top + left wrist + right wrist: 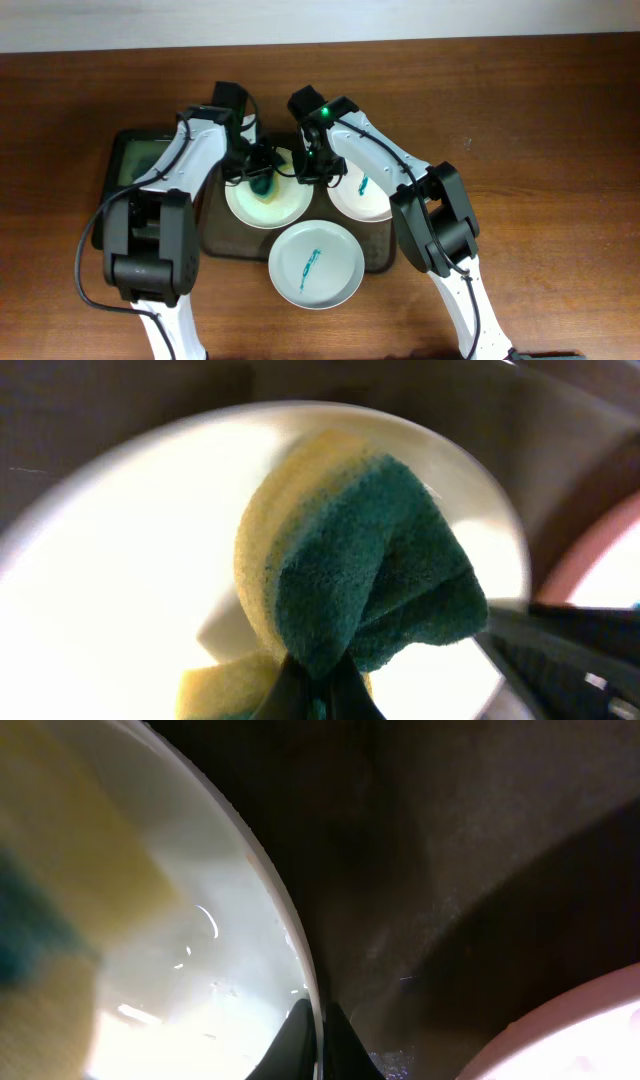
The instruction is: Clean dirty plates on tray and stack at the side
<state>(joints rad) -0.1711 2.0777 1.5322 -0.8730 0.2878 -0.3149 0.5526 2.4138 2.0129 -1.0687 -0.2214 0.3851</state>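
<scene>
A white plate (268,205) lies on the dark tray (215,235). My left gripper (262,168) is shut on a yellow and green sponge (350,570) and presses it on this plate (120,550). My right gripper (305,170) is shut on the plate's right rim (300,960), with one finger on each side of the edge (318,1040). The sponge shows as a blur at the left of the right wrist view (50,910). A second plate (360,195) with a teal smear lies on the tray to the right. A third smeared plate (315,263) lies at the tray's front edge.
A green tray sits beside the dark tray's left end. The brown wooden table (540,120) surrounds the tray. The edge of the second plate shows at the lower right of the right wrist view (590,1030).
</scene>
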